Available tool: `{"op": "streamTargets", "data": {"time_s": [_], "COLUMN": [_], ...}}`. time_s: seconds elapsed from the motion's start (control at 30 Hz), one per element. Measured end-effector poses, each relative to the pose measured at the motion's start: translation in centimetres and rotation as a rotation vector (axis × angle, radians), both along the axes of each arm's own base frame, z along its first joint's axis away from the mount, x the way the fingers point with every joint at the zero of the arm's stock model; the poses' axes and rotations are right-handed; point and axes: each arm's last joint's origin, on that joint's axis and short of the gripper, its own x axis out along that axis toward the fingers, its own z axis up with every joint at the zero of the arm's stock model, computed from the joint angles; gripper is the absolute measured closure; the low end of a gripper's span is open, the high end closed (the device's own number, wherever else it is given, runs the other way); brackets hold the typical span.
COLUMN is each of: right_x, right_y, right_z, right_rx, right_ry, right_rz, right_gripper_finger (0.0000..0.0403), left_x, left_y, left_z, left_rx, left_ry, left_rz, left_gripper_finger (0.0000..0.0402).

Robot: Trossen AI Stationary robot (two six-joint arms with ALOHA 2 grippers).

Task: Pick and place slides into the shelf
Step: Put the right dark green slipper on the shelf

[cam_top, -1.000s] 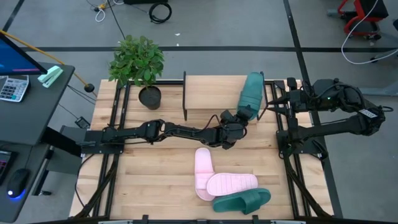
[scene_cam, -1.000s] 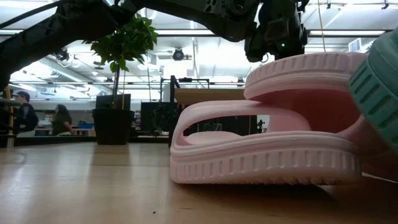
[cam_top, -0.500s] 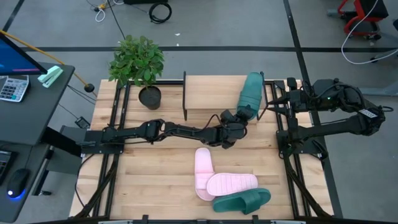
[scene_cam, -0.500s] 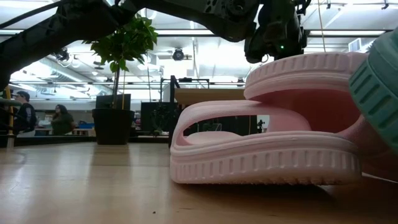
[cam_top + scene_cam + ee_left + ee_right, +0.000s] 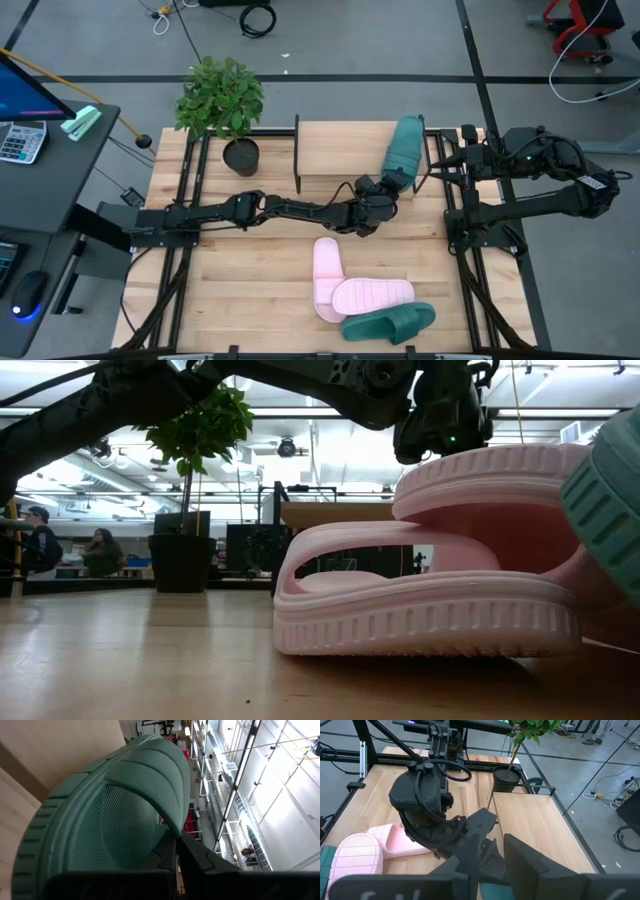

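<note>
L gripper (image 5: 382, 196) is clamped shut on the near end of a teal slide (image 5: 404, 152), gripping its edge. In the L wrist view the teal slide (image 5: 107, 820) fills only the left part of the frame past the fingers, so the grip is thin, on the rim only.

From the pincer, the slide's long axis runs away toward the far R corner of the shelf (image 5: 340, 150), slightly slanted. It lies over the shelf's R end, just by the black side frame (image 5: 432, 150); whether it rests fully on the plank or is partly lifted, can't tell. That is the relation the next move prob. turns on: ease it down along that axis, then let go w/o dragging it off the R edge.

R gripper (image 5: 462, 160) waits beyond the shelf's R frame, empty; its own wrist view shows a gap between the fingers, so part open.

Room: the shelf plank L of the teal slide is bare up to the upright bar (image 5: 297, 152), w/ a potted plant (image 5: 222, 100) past that. The other three slides, two pink (image 5: 345, 290) and one teal (image 5: 390, 324), lie stacked in a heap near the front table edge, well apart from the shelf, closer to the L arm's reach.
</note>
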Motion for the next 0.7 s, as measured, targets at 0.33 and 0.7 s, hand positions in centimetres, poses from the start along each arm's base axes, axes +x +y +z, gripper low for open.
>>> {"op": "streamTargets", "data": {"time_s": [0.33,0.7], "right_x": [0.00,0.00], "right_y": [0.00,0.00], "right_z": [0.00,0.00], "right_rx": [0.000,0.009], "right_ry": [0.000,-0.001], "right_rz": [0.000,-0.004], "right_gripper_finger": [0.0311,0.0311], "left_x": [0.02,0.03], "left_y": [0.25,0.83], "left_z": [0.01,0.01], "left_rx": [0.001,0.000], "left_ry": [0.000,-0.001], "left_rz": [-0.002,0.008], "left_gripper_finger": [0.0347,0.0303]}}
